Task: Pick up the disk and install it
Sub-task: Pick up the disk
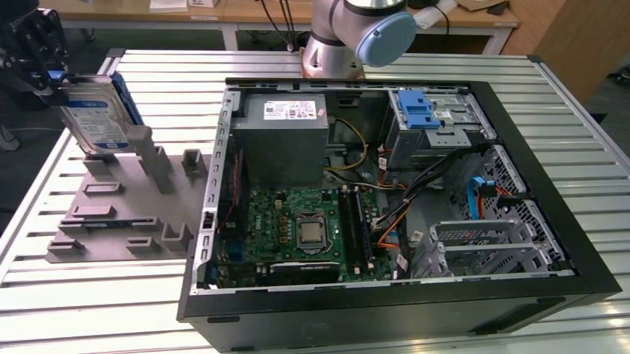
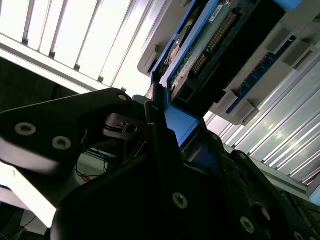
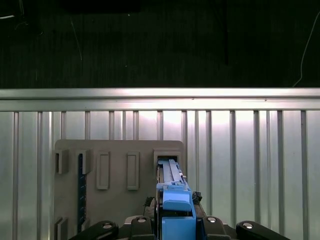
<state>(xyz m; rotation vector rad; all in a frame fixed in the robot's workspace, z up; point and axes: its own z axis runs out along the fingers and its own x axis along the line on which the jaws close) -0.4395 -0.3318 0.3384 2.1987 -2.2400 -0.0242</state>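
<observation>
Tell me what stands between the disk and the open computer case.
In the exterior view, two grey upright posts of the grey fixture plate stand between the disk and the computer case; otherwise just bare plate.

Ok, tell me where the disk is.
At the exterior view's left, the disk stands on edge in the end effector, at the grey holder, beside the computer case.

Cables [image 1: 433, 175] strung across open case [image 1: 394, 317]
</observation>
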